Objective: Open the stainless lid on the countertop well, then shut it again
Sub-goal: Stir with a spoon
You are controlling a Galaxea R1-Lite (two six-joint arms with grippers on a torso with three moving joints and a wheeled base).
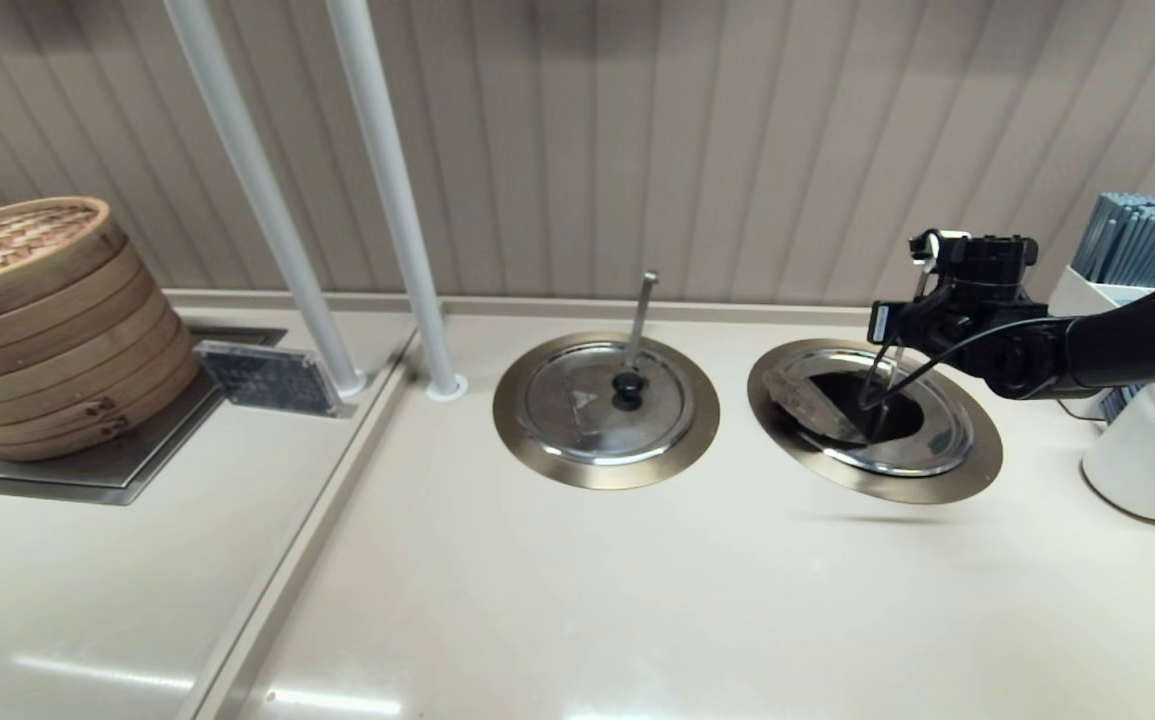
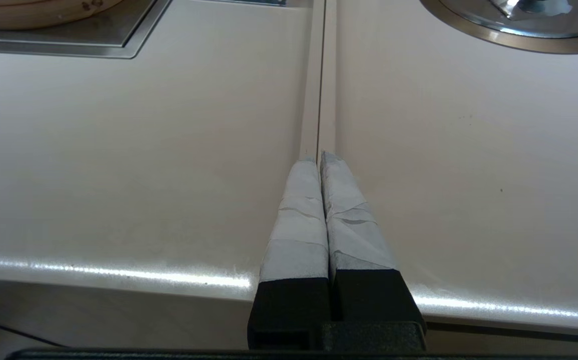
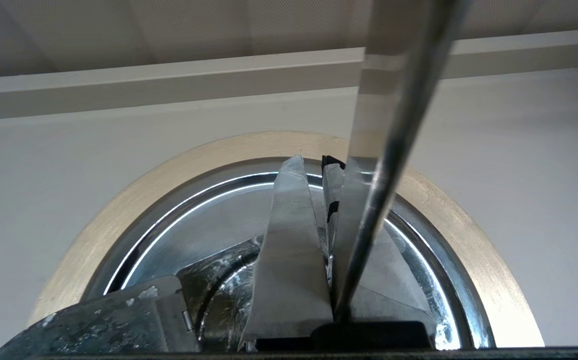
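Note:
The stainless lid (image 1: 932, 440) sits in the right countertop well (image 1: 972, 480). Its wedge panel (image 1: 805, 402) is folded back to the left, and the dark cavity (image 1: 852, 395) shows. My right gripper (image 1: 877, 405) hangs over that opening with its fingers together, holding a steel ladle handle. The right wrist view shows the lid (image 3: 203, 220), the bronze rim (image 3: 133, 195), the folded panel (image 3: 118, 320) and my right gripper (image 3: 314, 165). The steel ladle handle (image 3: 394, 125) rises beside the right finger. My left gripper (image 2: 319, 156) is shut and parked over the counter seam near the front edge. The lid's knob is hidden.
The twin well's lid (image 1: 605, 410), closed, has a black knob (image 1: 627, 385) and a ladle handle (image 1: 642, 310); its rim (image 2: 519, 42) shows in the left wrist view. Bamboo steamers (image 1: 37, 320) stand far left, two white poles (image 1: 387, 200) behind, white pots (image 1: 1147, 460) and a chopstick holder (image 1: 1147, 240) at right.

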